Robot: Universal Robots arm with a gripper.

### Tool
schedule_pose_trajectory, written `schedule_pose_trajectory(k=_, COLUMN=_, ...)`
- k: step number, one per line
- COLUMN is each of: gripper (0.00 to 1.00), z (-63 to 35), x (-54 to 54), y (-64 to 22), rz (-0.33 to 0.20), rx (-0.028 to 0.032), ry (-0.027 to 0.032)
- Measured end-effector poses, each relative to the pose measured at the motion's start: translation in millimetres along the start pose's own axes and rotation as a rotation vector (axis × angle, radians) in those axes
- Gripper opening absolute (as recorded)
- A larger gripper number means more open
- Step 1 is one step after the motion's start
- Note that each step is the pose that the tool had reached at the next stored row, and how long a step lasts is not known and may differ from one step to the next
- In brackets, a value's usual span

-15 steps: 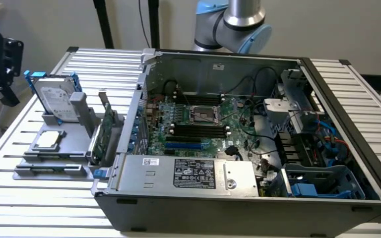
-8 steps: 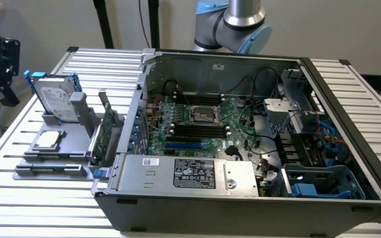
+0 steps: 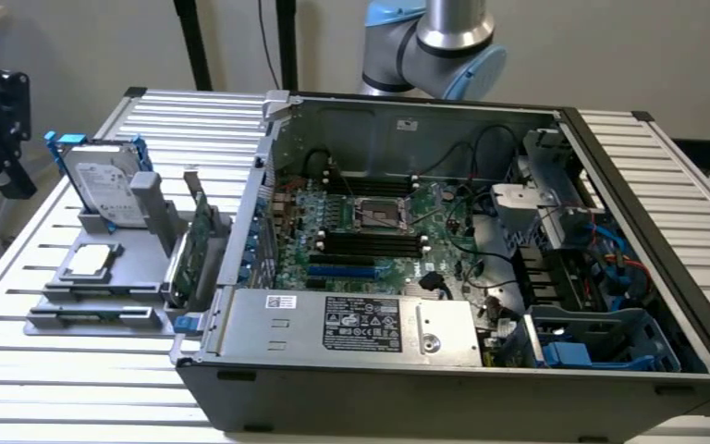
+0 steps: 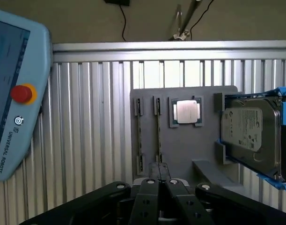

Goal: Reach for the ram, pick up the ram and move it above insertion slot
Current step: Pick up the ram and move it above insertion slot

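Note:
Two long thin ram sticks stand on edge side by side in a grey holder (image 4: 208,140): one ram stick (image 4: 158,133) and a second stick (image 4: 139,133). My gripper (image 4: 159,172) hangs above the holder, its black fingers (image 4: 147,197) drawn together and shut on nothing, with their tips over the near end of the first stick. In the exterior view the holder (image 3: 115,277) sits on the slatted table at the left of the open computer case (image 3: 454,370). The motherboard's dark memory slots (image 3: 373,242) lie in the middle of the case.
A silver hard drive (image 4: 250,133) in a blue bracket and a processor chip (image 4: 186,112) also sit on the holder. A green expansion card (image 3: 195,245) stands upright beside the case. A teach pendant (image 4: 16,93) lies on the table. Cables and drive cages crowd the case's right side.

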State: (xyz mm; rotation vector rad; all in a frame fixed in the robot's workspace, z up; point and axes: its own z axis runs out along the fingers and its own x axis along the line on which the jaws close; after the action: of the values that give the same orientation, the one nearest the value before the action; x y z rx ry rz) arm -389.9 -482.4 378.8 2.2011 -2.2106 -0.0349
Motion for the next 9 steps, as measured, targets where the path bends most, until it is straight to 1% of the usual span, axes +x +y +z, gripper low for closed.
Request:
schedule_pose_trajectory(k=3, gripper=0.11, z=-0.2, x=0.0, y=0.0, rz=-0.054, rx=0.0038, ry=0.0019)
schedule_pose_trajectory(k=6, gripper=0.11, z=0.0, x=0.0, y=0.0, rz=-0.109, rx=0.0098, ry=0.0036)
schedule_pose_trajectory(k=9, gripper=0.11, z=0.0, x=0.1, y=0.0, rz=-0.118, rx=0.0102, ry=0.0038)
